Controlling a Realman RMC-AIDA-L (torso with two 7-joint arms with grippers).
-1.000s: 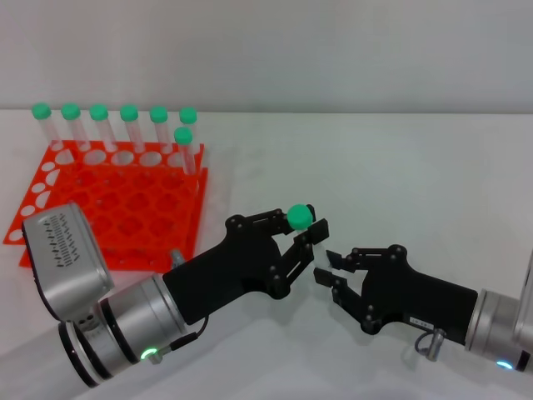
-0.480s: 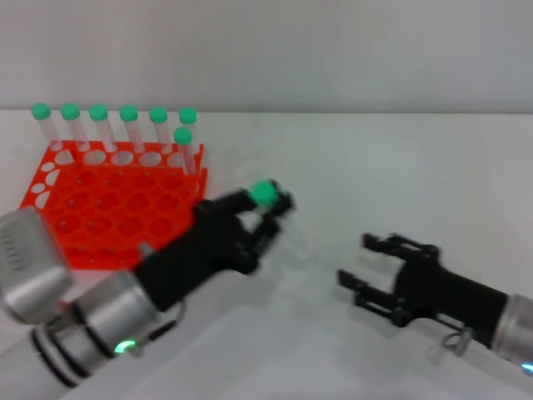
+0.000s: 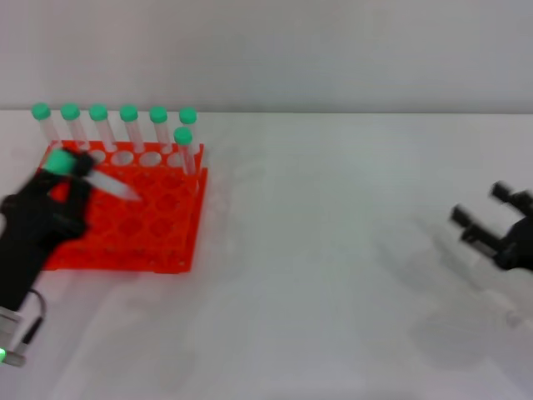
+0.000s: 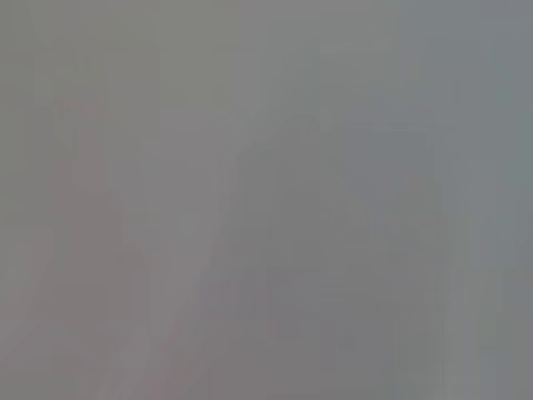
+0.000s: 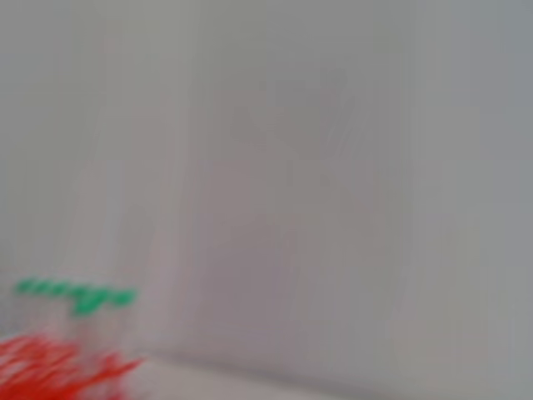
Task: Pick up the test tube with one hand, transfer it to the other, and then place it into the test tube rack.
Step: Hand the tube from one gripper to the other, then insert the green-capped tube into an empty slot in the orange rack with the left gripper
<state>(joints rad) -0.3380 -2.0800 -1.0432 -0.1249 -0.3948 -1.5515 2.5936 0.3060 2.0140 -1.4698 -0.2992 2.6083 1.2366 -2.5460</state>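
My left gripper, the one with the green light, is shut on the test tube. It holds the tube tilted over the left part of the orange-red test tube rack, green cap to the left and clear end pointing right. My right gripper is open and empty at the far right edge of the head view. The rack also shows as a blur in the right wrist view. The left wrist view shows only grey blur.
Several green-capped tubes stand upright along the rack's back row, one more a row forward at its right end. The white table stretches between rack and right gripper. A pale wall stands behind.
My left gripper has swung left with the tube, from the table's middle to over the rack. My right gripper has drawn back to the right edge, open and empty.
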